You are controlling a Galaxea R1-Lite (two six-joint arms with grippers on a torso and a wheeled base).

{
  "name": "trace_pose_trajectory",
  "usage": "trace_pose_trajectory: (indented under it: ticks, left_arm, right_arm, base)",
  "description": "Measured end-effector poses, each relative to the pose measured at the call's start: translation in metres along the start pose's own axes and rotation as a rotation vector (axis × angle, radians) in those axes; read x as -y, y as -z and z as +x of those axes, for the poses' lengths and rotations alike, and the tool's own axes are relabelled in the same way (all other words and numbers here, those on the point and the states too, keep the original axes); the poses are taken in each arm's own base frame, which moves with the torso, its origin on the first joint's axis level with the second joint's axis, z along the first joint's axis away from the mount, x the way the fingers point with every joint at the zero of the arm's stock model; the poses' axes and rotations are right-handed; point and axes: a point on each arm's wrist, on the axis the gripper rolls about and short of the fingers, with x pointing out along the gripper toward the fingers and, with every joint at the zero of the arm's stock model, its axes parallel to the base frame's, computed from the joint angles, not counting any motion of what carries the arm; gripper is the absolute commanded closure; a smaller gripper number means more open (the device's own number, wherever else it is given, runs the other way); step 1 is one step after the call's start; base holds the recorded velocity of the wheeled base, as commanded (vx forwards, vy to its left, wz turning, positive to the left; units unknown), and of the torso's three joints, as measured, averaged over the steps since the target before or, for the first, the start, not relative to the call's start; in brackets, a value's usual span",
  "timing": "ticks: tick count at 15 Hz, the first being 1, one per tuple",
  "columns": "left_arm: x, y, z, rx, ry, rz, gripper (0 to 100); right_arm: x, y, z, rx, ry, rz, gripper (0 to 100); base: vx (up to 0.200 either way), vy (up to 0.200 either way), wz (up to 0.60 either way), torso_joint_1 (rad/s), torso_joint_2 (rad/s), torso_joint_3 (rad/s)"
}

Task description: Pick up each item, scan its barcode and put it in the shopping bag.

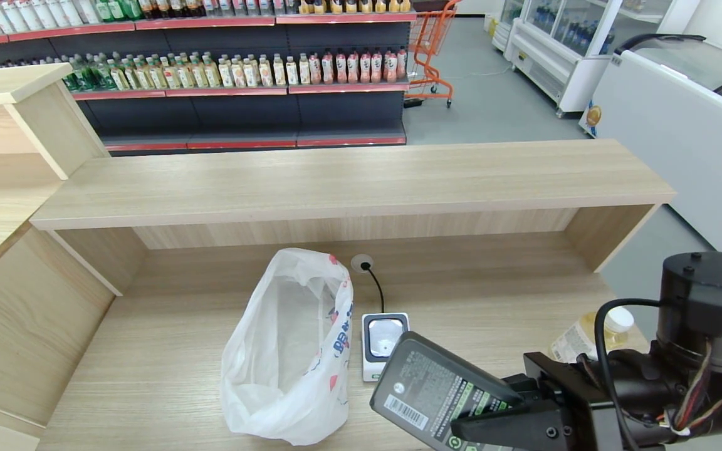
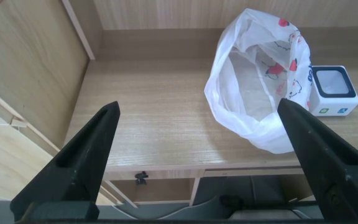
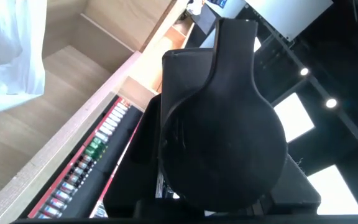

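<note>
My right gripper [image 1: 492, 407] is shut on a dark grey flat package [image 1: 430, 388], held tilted above the counter just in front and to the right of the scanner [image 1: 384, 338]. The package's barcode label faces up toward the head camera. In the right wrist view the package [image 3: 222, 143] shows as a dark shape close to the camera. A white plastic shopping bag [image 1: 286, 351] stands with its mouth gaping left of the scanner. My left gripper [image 2: 197, 168] hangs open and empty above the counter's front edge, left of the bag [image 2: 260, 87] and the scanner [image 2: 333, 90].
A bottle of yellow liquid with a white cap [image 1: 593, 335] stands on the counter at the right, behind my right arm. A raised wooden shelf [image 1: 348, 181] runs along the back of the counter. The scanner's cable [image 1: 375, 282] leads to a hole behind it.
</note>
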Motion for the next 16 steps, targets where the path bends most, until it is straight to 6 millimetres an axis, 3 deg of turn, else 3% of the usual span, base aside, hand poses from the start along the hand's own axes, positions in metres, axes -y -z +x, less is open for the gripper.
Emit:
trace_pose_trajectory:
  ticks: [16]
  left_arm:
    - [0.0000, 0.0000, 0.0000, 0.000, -0.001, 0.000, 0]
  right_arm:
    - [-0.0089, -0.0037, -0.0055, 0.000, -0.049, 0.063, 100]
  base:
    - [0.000, 0.000, 0.00, 0.000, 0.00, 0.000]
